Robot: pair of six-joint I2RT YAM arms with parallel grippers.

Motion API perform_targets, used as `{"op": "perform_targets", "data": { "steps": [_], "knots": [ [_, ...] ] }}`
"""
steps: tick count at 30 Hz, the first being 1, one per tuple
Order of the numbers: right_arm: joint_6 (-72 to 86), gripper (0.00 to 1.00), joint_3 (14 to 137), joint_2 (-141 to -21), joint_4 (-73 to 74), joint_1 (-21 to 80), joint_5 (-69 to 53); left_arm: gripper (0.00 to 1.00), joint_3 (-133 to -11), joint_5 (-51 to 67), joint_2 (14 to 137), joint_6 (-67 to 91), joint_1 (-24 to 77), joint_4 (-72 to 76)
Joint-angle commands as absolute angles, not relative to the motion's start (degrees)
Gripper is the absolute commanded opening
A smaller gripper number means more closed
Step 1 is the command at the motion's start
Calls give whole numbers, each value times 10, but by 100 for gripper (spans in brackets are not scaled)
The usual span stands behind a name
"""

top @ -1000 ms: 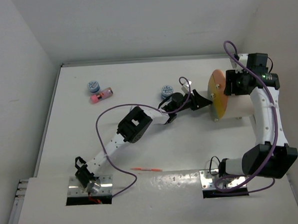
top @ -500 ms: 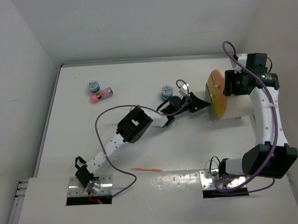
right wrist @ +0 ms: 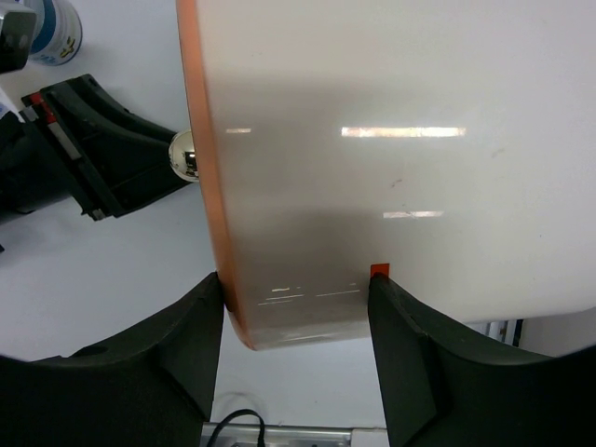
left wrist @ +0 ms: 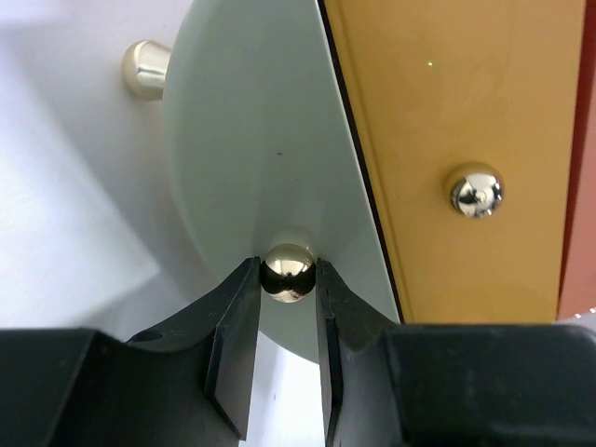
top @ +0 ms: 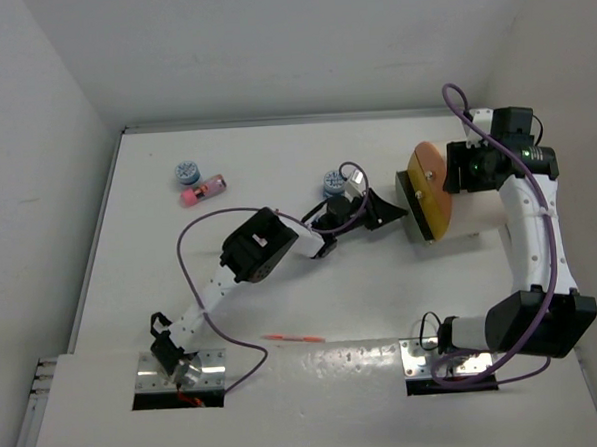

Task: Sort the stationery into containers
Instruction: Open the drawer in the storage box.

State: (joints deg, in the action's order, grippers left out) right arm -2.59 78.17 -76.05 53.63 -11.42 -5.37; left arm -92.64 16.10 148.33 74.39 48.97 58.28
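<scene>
Left wrist: knob (left wrist: pixel 288 273) pinched between left jaws; right jaws clamp drum (right wrist: pixel 391 168).

Mirror-polished metal knob (left wrist: pixel 288 273), glossy cream drum (right wrist: pixel 391 140)

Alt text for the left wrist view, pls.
The left gripper pinches a shiny round knob between its black fingers, on a pale curved disc. Right of the disc, an orange-yellow panel carries a second knob; a third knob shows at upper left.

A robot lab test cell. A white table (top: pixel 282 294) sits boxed in by plain white walls (top: pixel 269 45). 2 arms (top: pixel 263 253) bolted to metal plates (top: pixel 181 375) trail purple cables (top: pixel 195 251).
</scene>
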Motion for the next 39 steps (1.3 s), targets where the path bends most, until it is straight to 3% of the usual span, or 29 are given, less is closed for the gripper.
{"op": "perform_targets", "data": {
  "steps": [1,19,33,36,37,39],
  "knots": [
    [-10,57,751,-789,570,-120,-7,7,-888,190,1447,744,483,612],
    [-6,57,742,-789,570,-120,-7,7,-741,206,1363,713,451,633],
    [-8,57,724,-783,561,-120,-9,8,-715,229,1334,673,432,595],
    [-8,57,719,-783,556,-120,-10,19,-713,236,1330,664,429,579],
    [-8,57,719,-783,555,-120,-12,39,-714,242,1329,664,429,577],
    [-8,57,718,-783,555,-120,-13,53,-711,243,1324,665,427,570]
  ]
}}
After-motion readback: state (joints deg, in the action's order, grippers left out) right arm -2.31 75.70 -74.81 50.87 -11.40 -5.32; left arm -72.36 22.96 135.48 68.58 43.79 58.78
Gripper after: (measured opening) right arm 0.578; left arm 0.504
